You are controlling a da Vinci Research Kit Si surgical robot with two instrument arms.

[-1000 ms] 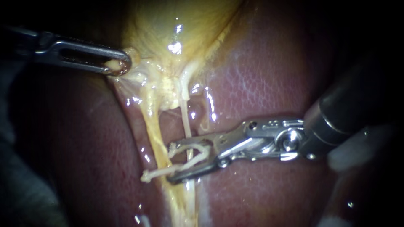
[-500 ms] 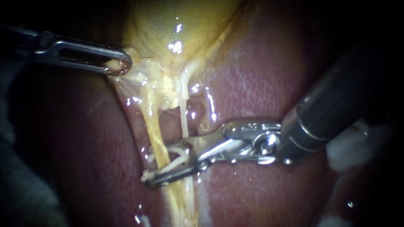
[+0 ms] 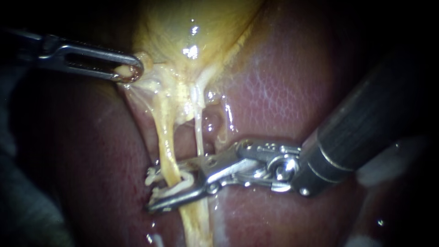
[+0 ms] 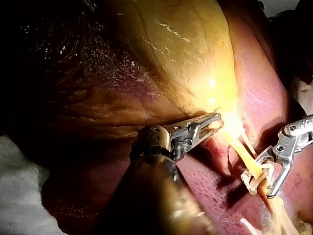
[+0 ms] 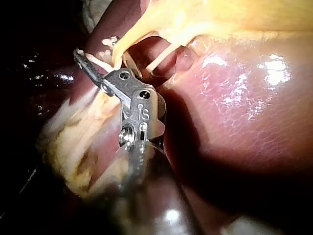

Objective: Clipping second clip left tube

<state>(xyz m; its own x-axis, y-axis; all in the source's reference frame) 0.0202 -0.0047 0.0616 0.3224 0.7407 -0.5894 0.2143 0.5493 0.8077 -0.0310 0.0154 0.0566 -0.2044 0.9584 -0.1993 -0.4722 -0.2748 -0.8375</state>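
The left tube (image 3: 167, 146) is the thicker of two strands that run down from the narrow end of the yellow gallbladder (image 3: 192, 23) across the dark red liver (image 3: 274, 82). It is waxy yellow, wet and shiny, drawn out fairly straight, and it widens into ragged yellow tissue at its lower end. Just beside it lies the right tube (image 3: 199, 132), much thinner and paler, almost white. The right instrument (image 3: 153, 190) comes in from the right and reaches across the thin strand, so that its two jaws straddle the left tube about halfway down its visible length, one jaw on each side. The jaws stand a little apart and hold a white clip (image 3: 176, 185) between them. The clip wraps round the yellow tube, and its two pale ends stick out past the tube on the far side. The left instrument (image 3: 130, 71) comes in from the left, well above this spot, with its jaws clamped on a pale bit of tissue at the edge of the gallbladder's narrow end, where thin glistening film stretches down towards the tubes
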